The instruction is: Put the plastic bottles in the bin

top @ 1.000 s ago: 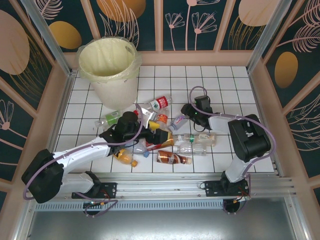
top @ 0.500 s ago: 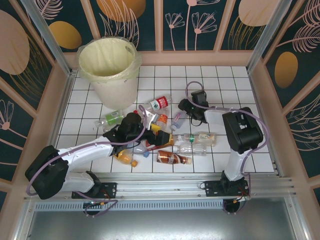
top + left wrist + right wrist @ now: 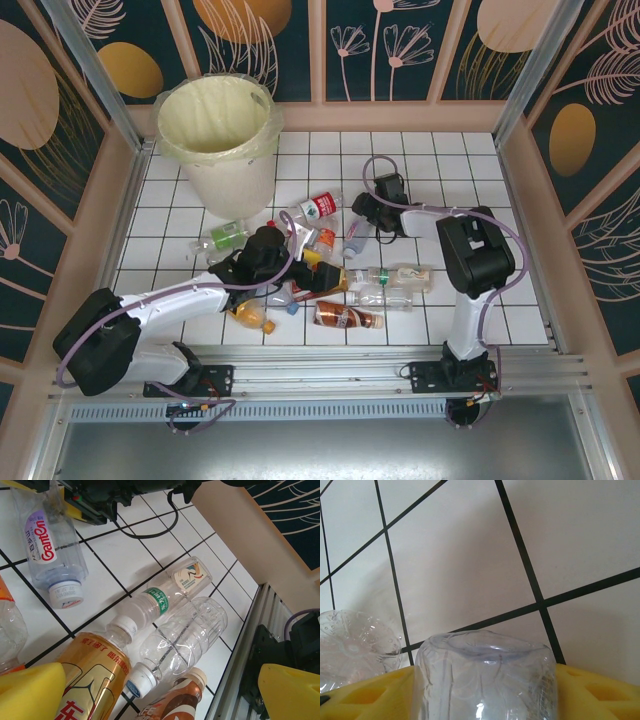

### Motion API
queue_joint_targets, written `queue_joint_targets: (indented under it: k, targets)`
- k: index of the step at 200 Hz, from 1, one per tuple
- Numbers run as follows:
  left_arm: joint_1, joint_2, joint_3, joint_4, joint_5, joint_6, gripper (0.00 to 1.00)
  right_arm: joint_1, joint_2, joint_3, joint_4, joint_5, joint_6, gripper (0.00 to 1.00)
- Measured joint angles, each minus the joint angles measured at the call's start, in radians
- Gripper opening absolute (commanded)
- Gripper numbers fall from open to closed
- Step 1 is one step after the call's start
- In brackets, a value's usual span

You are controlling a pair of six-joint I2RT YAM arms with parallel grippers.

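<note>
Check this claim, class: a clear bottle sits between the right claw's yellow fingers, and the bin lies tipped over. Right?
No: the bin stands upright, as the top external view shows. The clear bottle does sit between the yellow fingers of the right claw.

A clear bottle [image 3: 482,675] sits between the claw [image 3: 483,707] pads [image 3: 600,696] — a second bottle [image 3: 354,647] beside it

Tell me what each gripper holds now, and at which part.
The right gripper grips a clear bottle by the sides of its body; the left gripper is open and holds nothing.
</note>
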Motion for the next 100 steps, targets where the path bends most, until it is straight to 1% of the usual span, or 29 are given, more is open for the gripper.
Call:
queue_joint_targets:
  k: [16,60,100]
  targets:
    - [0.000,0.004,0.000,0.000,-0.001,0.000,0.98,0.003,0.000,0.001,0.001,0.000,-0.006,0.59]
    - [0.000,0.027,0.000,0.017,-0.003,-0.004,0.98,0.011,-0.016,0.001,-0.001,0.012,-0.050,0.59]
    - [0.000,0.070,0.036,0.064,-0.003,-0.017,0.96,0.014,-0.146,-0.006,-0.003,0.025,-0.104,0.58]
